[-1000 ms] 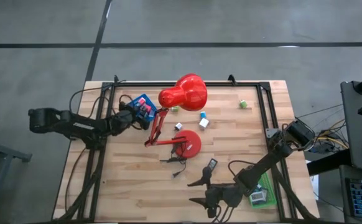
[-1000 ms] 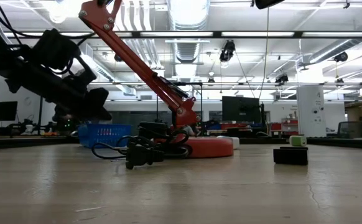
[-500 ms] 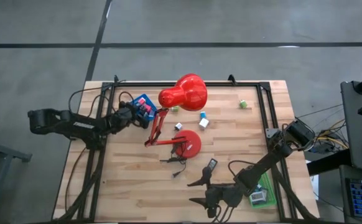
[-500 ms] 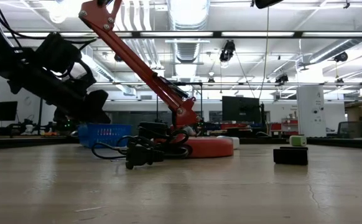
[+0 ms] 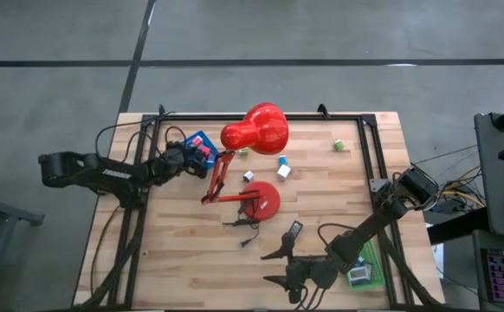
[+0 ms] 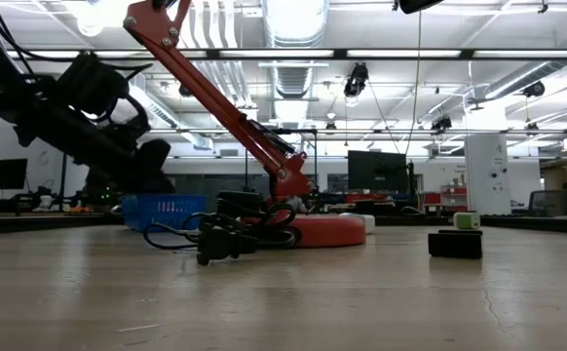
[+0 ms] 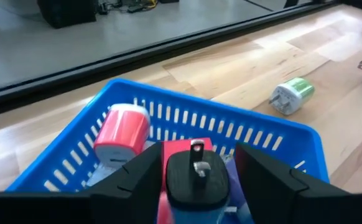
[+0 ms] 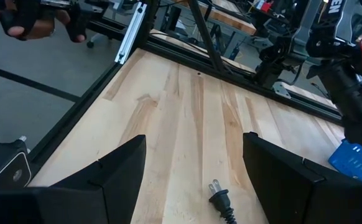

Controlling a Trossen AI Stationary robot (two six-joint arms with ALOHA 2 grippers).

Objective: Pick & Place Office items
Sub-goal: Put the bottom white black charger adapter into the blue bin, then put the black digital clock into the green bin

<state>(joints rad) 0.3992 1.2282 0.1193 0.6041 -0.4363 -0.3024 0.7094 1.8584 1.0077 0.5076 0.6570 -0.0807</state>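
Since a moment ago the left tool (image 7: 196, 186) has spread its fingers; a black plug-in charger block (image 7: 196, 177) sits between them, over the blue slotted plastic basket (image 7: 274, 127), no longer pinched. A pink-and-white block (image 7: 120, 134) lies inside it, a green one (image 7: 291, 94) on the wooden tabletop (image 5: 321, 195) beyond. Near the front edge, the right tool (image 8: 193, 180) waits with fingers apart, holding nothing.

You're working on a pale wooden table (image 5: 321, 208) with visible grain and a matt finish. The red lamp (image 5: 256, 128) looks smooth and glossy. The blue basket (image 7: 187, 115) is slotted plastic, and the pink block (image 7: 122, 134) in it has a smooth plastic sheen. The green plug (image 7: 291, 94) looks slightly shiny.
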